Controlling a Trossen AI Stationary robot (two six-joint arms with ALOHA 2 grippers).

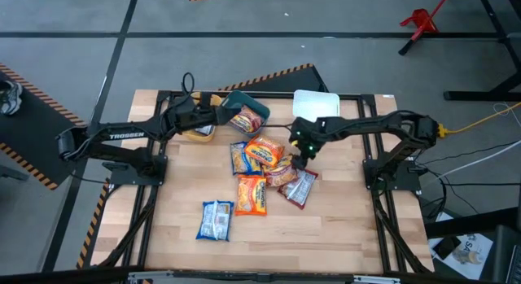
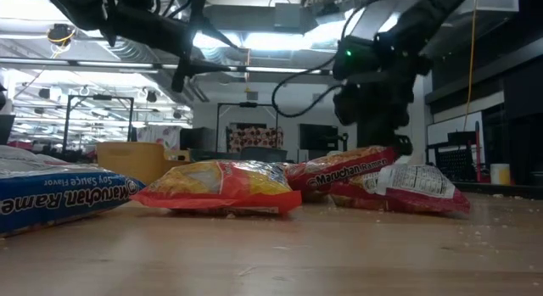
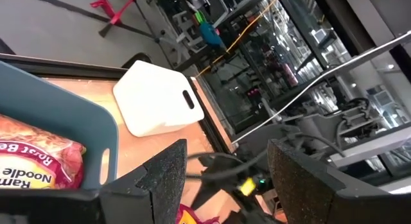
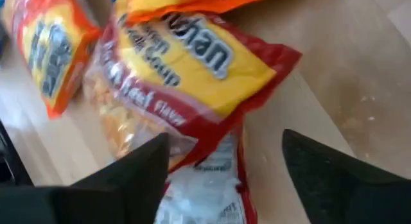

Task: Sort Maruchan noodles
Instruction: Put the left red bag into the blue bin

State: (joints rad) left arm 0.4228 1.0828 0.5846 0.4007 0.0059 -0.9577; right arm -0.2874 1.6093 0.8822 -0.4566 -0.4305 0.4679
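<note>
Several Maruchan packets lie flat in a loose pile mid-table: orange-yellow ones (image 1: 264,151) (image 1: 252,194), dark red ones (image 1: 281,172) (image 1: 299,186) and a blue-white one (image 1: 216,220) nearer the front. Another dark red packet (image 1: 247,120) lies in the teal bin (image 1: 254,103). My right gripper (image 1: 299,156) is open, pointing down just over the pile; its wrist view shows a dark red beef packet (image 4: 192,76) below its fingers (image 4: 225,147). My left gripper (image 1: 221,115) is open and empty beside the teal bin (image 3: 58,115).
A yellow bin (image 1: 199,129) stands left of the teal bin, and a white bin (image 1: 316,103) stands at the far right; it also shows in the left wrist view (image 3: 160,99). Bare wood lies along the table's near edge and at the right.
</note>
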